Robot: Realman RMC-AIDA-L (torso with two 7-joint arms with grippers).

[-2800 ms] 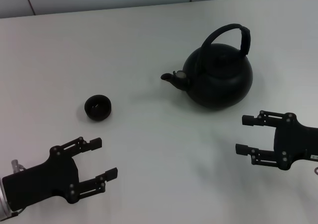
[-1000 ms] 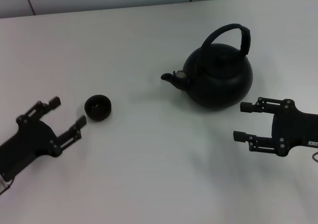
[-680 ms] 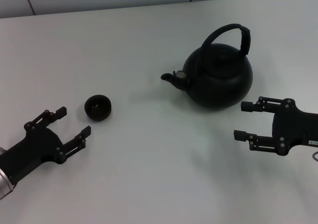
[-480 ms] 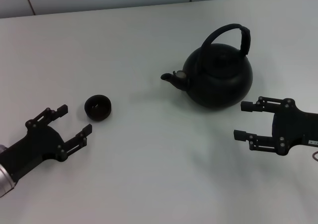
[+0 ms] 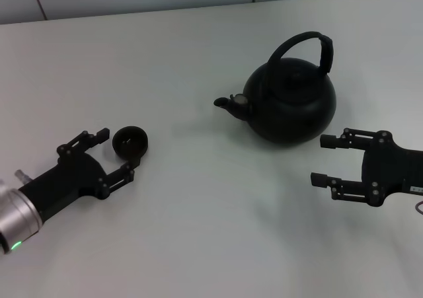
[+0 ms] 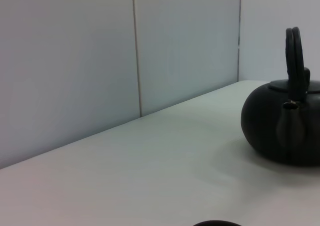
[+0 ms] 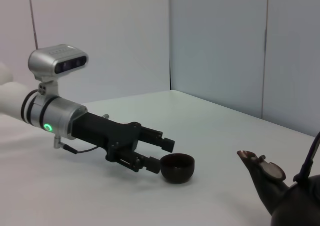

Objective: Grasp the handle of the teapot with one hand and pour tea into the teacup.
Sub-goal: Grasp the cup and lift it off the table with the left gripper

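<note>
The matte-black teapot [image 5: 291, 103] stands on the white table at the right, its spout [image 5: 231, 104] pointing left and its arched handle [image 5: 310, 43] upright. The tiny black teacup [image 5: 129, 143] sits at the left. My left gripper [image 5: 115, 154] is open, with the teacup at the mouth of its fingertips; whether they touch it I cannot tell. My right gripper [image 5: 322, 159] is open and empty, just right of and nearer than the teapot. The right wrist view shows the left gripper [image 7: 161, 156], the teacup [image 7: 176, 167] and the teapot's spout [image 7: 260, 171]. The left wrist view shows the teapot [image 6: 285, 131].
The white table [image 5: 198, 232] carries only the teapot and teacup. A pale panelled wall [image 6: 100, 60] runs along its far edge. The left arm's silver wrist [image 7: 52, 116] shows a green light.
My left gripper has moved forward and slightly to the left, from the table's near left up to the teacup. The right gripper has moved slightly forward; the teapot and teacup have not moved.
</note>
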